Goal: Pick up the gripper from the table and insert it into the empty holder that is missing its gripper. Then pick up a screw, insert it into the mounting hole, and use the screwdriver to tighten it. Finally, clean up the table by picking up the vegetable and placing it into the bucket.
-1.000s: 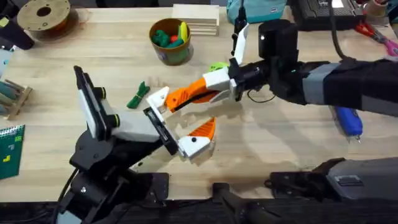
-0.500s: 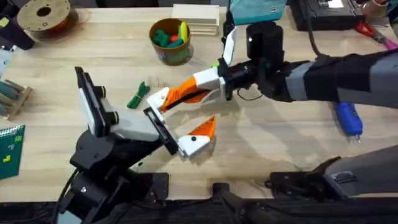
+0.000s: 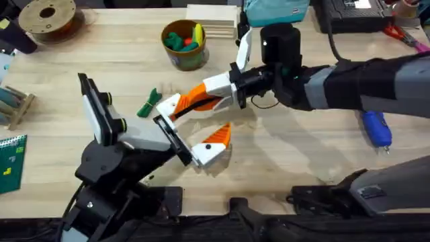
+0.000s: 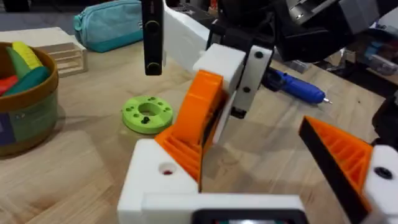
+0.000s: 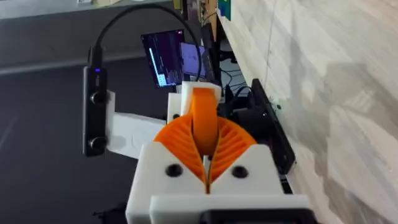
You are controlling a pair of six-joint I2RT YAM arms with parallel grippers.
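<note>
Pale wood table (image 3: pixel 302 161), bucket (image 3: pixel 183 44), screwdriver (image 3: pixel 376 130), teal pouch (image 3: pixel 275 10) behind

Two black arms here, both with chunky dark joints and grey sleeve-like covers on the right one. The left gripper (image 3: pixel 195 131) wears white angular finger blocks on a white body, each block tipped with an orange ribbed wedge. The right gripper (image 3: pixel 176 107) shows white blocks with dark screw holes and orange ribbed pads. A thin black cable loops by its wrist, and there's possibly a small green light there.
</note>
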